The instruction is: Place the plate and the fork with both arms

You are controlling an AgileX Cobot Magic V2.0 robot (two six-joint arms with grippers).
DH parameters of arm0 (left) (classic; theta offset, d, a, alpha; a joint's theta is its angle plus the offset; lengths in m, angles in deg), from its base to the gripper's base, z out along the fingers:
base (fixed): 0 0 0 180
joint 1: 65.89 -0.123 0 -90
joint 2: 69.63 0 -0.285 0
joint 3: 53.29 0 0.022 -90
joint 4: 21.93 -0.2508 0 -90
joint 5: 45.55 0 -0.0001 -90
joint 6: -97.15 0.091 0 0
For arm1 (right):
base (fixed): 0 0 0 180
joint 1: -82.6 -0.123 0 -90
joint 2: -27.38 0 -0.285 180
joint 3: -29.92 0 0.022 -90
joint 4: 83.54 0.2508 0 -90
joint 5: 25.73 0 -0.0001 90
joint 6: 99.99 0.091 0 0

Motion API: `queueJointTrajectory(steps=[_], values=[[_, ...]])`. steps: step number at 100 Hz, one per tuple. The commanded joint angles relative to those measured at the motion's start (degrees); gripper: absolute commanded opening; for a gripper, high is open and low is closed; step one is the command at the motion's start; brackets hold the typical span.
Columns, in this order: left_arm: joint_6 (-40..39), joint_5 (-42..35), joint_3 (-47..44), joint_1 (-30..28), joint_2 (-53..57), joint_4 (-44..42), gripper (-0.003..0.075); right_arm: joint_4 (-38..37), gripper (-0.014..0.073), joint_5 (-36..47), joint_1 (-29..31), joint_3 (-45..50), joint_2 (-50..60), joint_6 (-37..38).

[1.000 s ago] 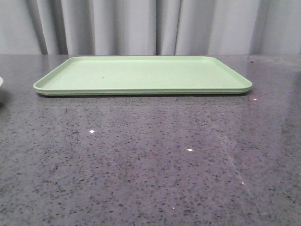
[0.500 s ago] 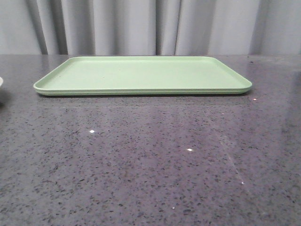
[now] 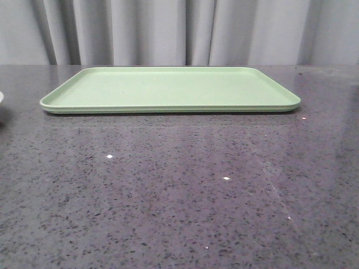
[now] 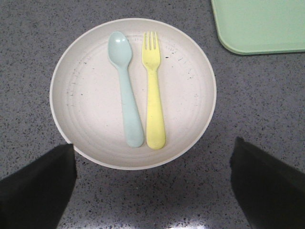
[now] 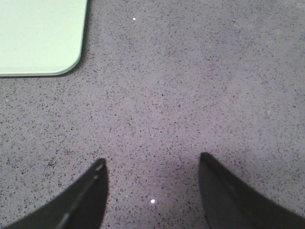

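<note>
In the left wrist view the round cream plate lies on the dark speckled table, with the yellow fork inside it, tines pointing away from the fingers. My left gripper is open above the plate's near rim, its dark fingers wide apart and holding nothing. My right gripper is open over bare table, nothing between its fingers. In the front view only a sliver of the plate shows at the left edge; neither gripper appears there.
A pale blue spoon lies beside the fork in the plate. The light-green tray sits at the back middle of the table; its corners show as tray and tray. Grey curtains hang behind.
</note>
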Motion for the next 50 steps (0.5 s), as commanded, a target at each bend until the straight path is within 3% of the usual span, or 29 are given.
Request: queueJointTrajectory(steps=[1, 50], values=[[0.2, -3.3, 2.1, 0.4, -0.2, 0.5, 0.0666, -0.2, 0.0495, 3.2, 0.3, -2.1, -0.3, -0.3], [-4.3, -5.3, 2.1, -1.8, -1.0, -9.9, 0.0615, -0.6, 0.0495, 3.2, 0.3, -2.1, -0.3, -0.3]])
